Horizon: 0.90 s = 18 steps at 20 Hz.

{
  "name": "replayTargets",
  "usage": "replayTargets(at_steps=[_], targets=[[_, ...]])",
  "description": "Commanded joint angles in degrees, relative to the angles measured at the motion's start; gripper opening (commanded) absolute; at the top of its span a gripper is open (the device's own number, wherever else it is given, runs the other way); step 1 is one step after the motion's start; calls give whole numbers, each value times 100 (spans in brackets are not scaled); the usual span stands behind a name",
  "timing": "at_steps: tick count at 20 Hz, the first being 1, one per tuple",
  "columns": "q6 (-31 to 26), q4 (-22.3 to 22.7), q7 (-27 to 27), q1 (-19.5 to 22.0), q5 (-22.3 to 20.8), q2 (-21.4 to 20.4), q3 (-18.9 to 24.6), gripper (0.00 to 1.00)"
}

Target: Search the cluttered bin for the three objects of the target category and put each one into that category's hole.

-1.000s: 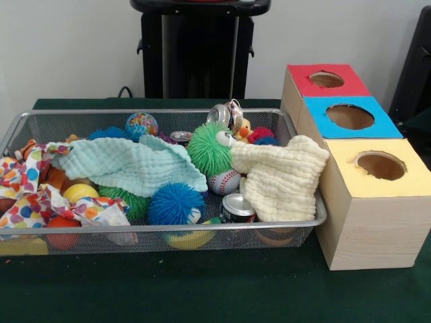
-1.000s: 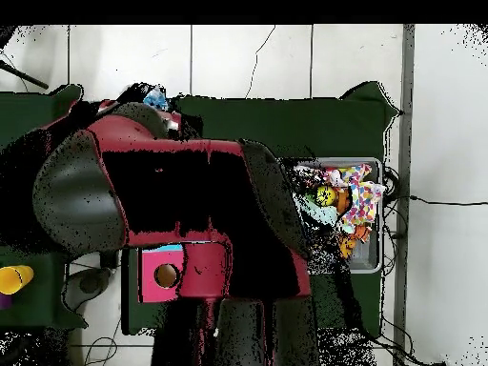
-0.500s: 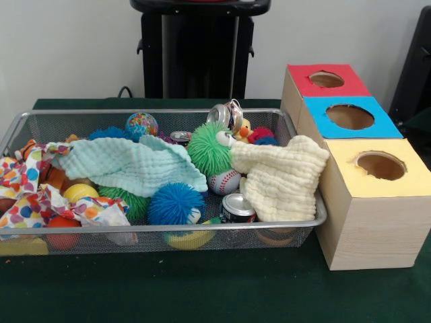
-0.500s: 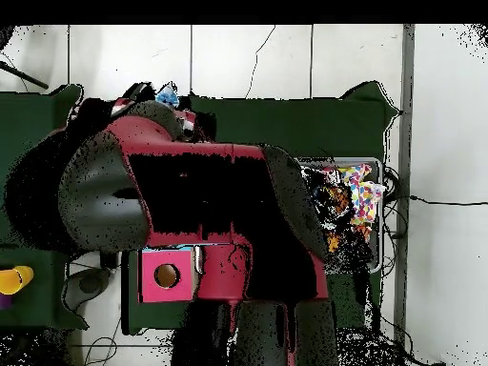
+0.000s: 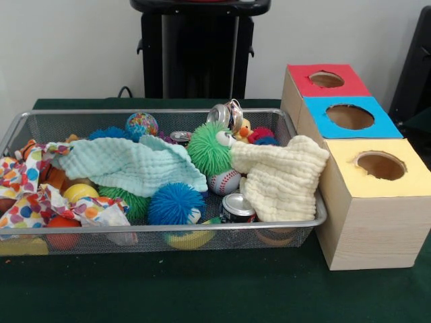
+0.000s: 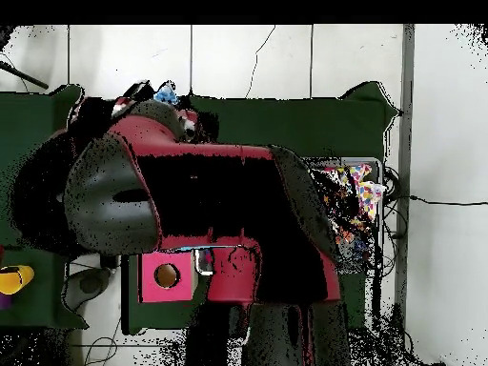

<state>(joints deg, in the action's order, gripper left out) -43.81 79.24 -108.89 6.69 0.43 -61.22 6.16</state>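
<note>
In the front view nothing has changed since a second ago. The bin [image 5: 161,229] stands on the green surface [image 5: 202,289], with a mint cloth [image 5: 128,165], a cream cloth [image 5: 283,178], a green spiky ball [image 5: 207,147], a blue spiky ball [image 5: 175,204] and two silver cans [image 5: 237,206] lying where they were. No crushed clear bottle shows here; the three objects are probably hidden under the cloths or toys, so the search has not begun. Beside the bin stand the red box [image 5: 323,81], the blue box [image 5: 347,118] and the yellow box [image 5: 377,168], each with a hole on top. The arm does not show in this view.

In the overhead view the red and black arm [image 6: 191,219] has swung further over the bin [image 6: 379,172] and now covers more of it than before; only a strip with a colourful dotted cloth [image 6: 357,186] remains visible. I judge this as the approach to the first search. The tool itself is not seen in either view, so I cannot tell its state.
</note>
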Motion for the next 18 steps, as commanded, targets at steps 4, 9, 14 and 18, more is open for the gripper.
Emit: replayTargets(at_steps=[4,9,14,18], targets=[[337,1510,1747,1050,82,-187,1132,0],[480,1651,1857,1425,-114,-194,1541,0],[249,1480,1537,1413,-431,-185,1654,0],[232,1510,1288,1302,-550,-229,1747,0]])
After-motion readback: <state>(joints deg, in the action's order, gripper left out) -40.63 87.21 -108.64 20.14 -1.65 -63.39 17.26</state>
